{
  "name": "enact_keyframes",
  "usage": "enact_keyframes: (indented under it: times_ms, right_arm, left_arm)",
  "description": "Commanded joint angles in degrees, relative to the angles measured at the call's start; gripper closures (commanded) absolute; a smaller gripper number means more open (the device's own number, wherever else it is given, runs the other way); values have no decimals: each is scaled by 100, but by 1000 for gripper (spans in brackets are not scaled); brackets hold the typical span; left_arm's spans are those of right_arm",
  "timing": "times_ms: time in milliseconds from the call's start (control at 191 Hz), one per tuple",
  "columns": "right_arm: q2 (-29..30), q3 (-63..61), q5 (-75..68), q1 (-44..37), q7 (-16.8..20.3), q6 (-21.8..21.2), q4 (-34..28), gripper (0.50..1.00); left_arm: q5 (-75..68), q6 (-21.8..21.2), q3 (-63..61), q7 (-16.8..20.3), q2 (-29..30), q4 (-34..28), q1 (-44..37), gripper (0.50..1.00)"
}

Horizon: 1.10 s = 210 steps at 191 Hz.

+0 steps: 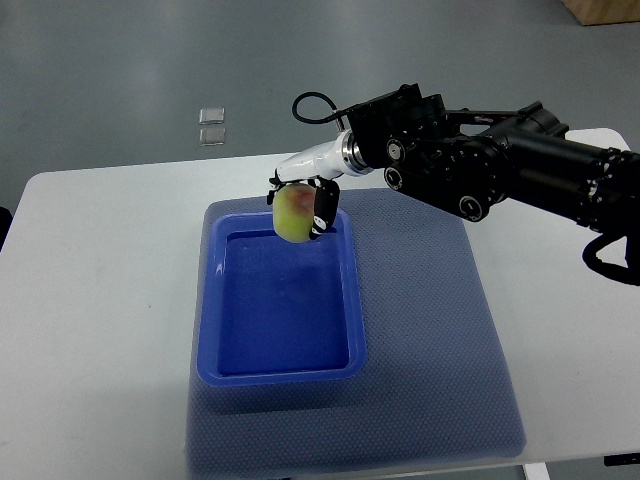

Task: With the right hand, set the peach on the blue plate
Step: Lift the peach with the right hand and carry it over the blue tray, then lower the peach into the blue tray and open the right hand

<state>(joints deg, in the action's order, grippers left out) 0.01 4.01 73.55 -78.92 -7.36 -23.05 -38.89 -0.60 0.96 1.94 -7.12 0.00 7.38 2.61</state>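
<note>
The peach point(293, 212) sits in my right hand point(303, 205), just above centre of the frame, my dark fingers point(322, 208) wrapped around its right side and top so it is held firmly. It is roundish, yellow-green with a red blush high on its face; I cannot tell a long axis or which way its stem end points. It hangs over the upper rim of the blue plate point(208, 300), a deep rectangular tray whose long sides run up and down the frame. The tray's blue floor lies open below and toward the bottom of the frame, with raised walls on all four sides. The plate rests on a blue mat point(440, 340), which has bare room to the right. The mat lies on the white worktop point(100, 300), bare on the left. My right arm point(500, 165) reaches in from the right edge.
</note>
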Motion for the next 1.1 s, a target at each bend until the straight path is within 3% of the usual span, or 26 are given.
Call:
enact_keyframes:
  times_ms: [0,105,204,257,262,304,356,362,414,948,1095]
  right_arm:
    - [-1,-5,2,113,6,124,39,832]
    - [-1,-5,2,193,6,178,65,807]
    - [-1,-5,-42,316,-2,187,74,738]
    - [-1,-5,-42,316,-2,187,74,738]
    - [-1,-14,-68,368,-2,187,74,704]
    - [-1,-14,-77,403,-2,178,74,658]
    - [-1,-14,-77,404,-2,178,74,658]
    - [-1,-14,-86,421,-2,169,74,630]
    - [-1,-23,-104,421,-2,152,74,585]
    - [-1,-330,-631,219,6,11,74,572]
    - [-1,-1138,-1826,157,86,28,285,572]
  left_arm:
    - [-10,0,-1,1,0,9,2,500]
    - [-10,0,-1,1,0,9,2,500]
    - [-10,0,-1,1,0,9,2,500]
    - [-10,0,-1,1,0,9,2,500]
    - [-10,0,-1,1,0,9,2,500]
    - [-10,0,-1,1,0,9,2,500]
    - [-10,0,-1,1,0,9,2,500]
    - [-10,0,-1,1,0,9,2,500]
    - [-10,0,-1,1,0,0,2,500]
    - [-10,0,-10,1,0,9,11,500]
    - [-1,0,-10,1,0,9,11,500]
